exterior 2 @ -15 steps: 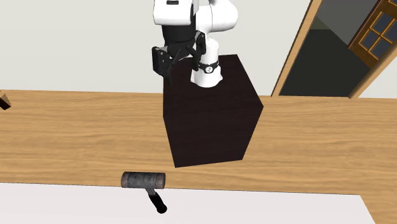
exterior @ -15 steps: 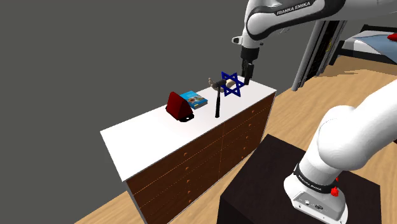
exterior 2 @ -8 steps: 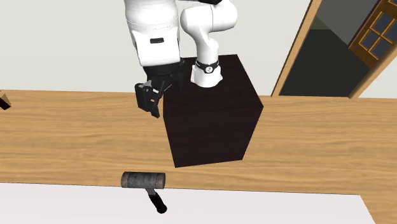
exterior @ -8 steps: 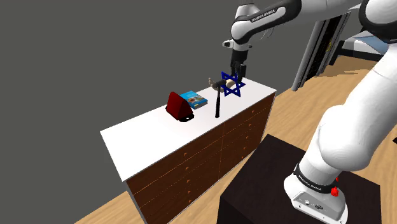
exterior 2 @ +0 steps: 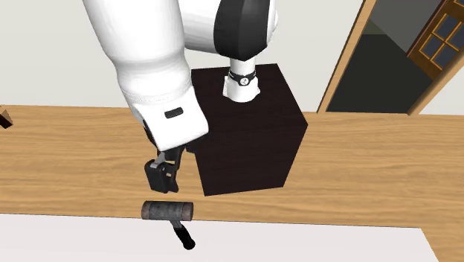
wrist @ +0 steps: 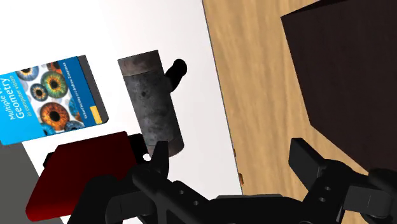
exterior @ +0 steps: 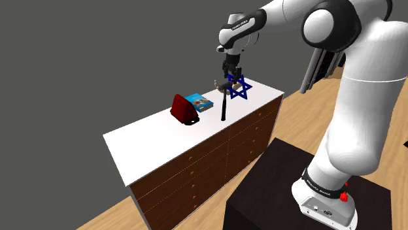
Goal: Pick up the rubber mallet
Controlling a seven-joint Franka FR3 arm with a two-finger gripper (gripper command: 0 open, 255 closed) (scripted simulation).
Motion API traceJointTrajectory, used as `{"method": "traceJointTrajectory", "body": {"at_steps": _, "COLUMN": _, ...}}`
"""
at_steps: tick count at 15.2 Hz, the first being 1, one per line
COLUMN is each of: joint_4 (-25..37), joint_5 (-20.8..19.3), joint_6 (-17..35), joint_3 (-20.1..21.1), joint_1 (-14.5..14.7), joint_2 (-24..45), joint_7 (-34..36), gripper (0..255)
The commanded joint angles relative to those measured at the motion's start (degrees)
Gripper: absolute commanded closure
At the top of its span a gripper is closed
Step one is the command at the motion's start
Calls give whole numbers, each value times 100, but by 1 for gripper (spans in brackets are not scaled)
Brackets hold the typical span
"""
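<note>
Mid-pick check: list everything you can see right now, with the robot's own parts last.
mallet: one, dark grey head and black handle, on the dresser top near its edge
book: one, blue, flat beside the mallet
soft-looking thing: one, dark red, next to the book
star: one, blue, by the mallet
dresser: one, white top, brown drawers
stand: one, black, on the wood floor
arm: one, white
end effector: one, black, open, over the mallet head
</note>
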Motion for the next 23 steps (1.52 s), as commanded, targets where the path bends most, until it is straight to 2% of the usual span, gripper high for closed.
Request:
{"method": "traceJointTrajectory", "body": {"at_steps": 1, "joint_4": 438, "joint_5": 237, "joint_6": -3, "joint_3": 84, "joint_1": -133, "joint_2": 471, "joint_7": -567, "gripper": 0}}
{"method": "traceJointTrajectory", "body": {"at_steps": 4, "joint_4": 1246, "joint_5": 507, "joint_6": -128, "joint_3": 287, "joint_1": -359, "joint_2": 1182, "joint_7": -1235, "gripper": 0}}
{"method": "traceJointTrajectory", "body": {"at_steps": 14, "joint_4": 963, "joint_5": 625, "joint_6": 358, "joint_3": 364, "joint_1": -397, "joint_2": 1402, "joint_7": -1329, "gripper": 0}}
{"method": "traceJointTrajectory", "body": {"at_steps": 15, "joint_4": 970, "joint_5": 626, "joint_6": 352, "joint_3": 363, "joint_1": -401, "joint_2": 1404, "joint_7": -1333, "gripper": 255}}
{"method": "traceJointTrajectory", "body": {"at_steps": 23, "joint_4": 947, "joint_5": 622, "joint_6": 364, "joint_3": 362, "joint_1": -395, "joint_2": 1392, "joint_7": -1331, "gripper": 255}}
